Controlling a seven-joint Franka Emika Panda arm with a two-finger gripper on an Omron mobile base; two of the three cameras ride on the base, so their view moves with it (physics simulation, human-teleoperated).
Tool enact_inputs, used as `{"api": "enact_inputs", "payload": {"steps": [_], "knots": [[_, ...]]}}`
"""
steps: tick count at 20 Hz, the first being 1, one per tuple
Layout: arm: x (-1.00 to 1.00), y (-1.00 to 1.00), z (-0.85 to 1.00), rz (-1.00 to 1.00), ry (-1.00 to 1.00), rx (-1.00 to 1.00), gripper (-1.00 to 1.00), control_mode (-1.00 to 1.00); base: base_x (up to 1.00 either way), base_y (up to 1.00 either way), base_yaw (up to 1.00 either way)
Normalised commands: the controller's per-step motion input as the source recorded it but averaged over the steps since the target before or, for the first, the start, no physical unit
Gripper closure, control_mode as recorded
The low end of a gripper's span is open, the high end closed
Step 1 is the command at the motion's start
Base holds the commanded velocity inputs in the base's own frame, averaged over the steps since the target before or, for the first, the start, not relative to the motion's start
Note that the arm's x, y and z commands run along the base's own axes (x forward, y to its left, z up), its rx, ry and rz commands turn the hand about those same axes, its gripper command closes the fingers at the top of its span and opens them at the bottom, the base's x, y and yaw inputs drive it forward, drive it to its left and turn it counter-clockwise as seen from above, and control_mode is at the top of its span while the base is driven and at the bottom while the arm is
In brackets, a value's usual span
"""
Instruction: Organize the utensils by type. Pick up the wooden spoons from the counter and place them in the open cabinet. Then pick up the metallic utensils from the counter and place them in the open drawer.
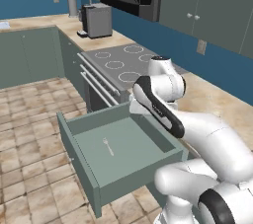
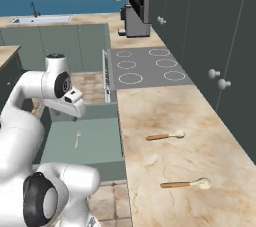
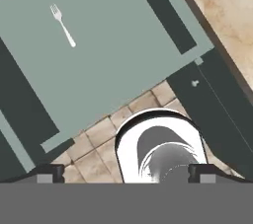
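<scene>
Two wooden spoons lie on the desk (image 2: 165, 156), well apart from each other: farther spoon (image 2: 166, 135) near the desk's middle, nearer spoon (image 2: 185, 184) toward the near end, both with handles pointing to the desk's front edge and bowls toward the wall. Left of them, a metal fork (image 1: 107, 146) lies flat on the floor of the open drawer (image 1: 84, 124), roughly mid-floor, touching no wall; also seen from the hand camera (image 3: 63, 24).

Handling, judged: spoons light, stiff, not fragile. They lie flat, so little height to grab; pinch across the orange-brown handle near its middle, not the rounded cream bowl, which would likely slip. Fork thin, smooth, likely slippery, very low profile; grab across the shaft if it needs moving.

Looks: spoons have pale oval bowls and slim brown handles. Fork is silver-white, with short tines and a slender handle.

Claw (image 2: 76, 98) hangs over the drawer, jaws spread wide, nothing between them. Both spoons not yet in the upper cabinet.
</scene>
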Motion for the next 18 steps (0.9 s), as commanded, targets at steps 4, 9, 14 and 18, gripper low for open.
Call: {"api": "enact_inputs", "payload": {"steps": [4, 9, 14, 18], "knots": [[-0.91, -0.44, 1.00, -0.10, 0.00, 0.01, -1.00, -1.00, 0.00, 0.00, 0.00], [-0.69, -0.10, 0.47, -0.01, -0.06, -0.02, -1.00, -1.00, 0.00, 0.00, 0.00], [-0.06, 0.00, -0.04, 0.00, -0.02, -0.02, -1.00, -1.00, 0.00, 0.00, 0.00], [-0.29, -0.02, -0.01, 0.00, 0.00, 0.00, -1.00, -1.00, 0.00, 0.00, 0.00]]}}
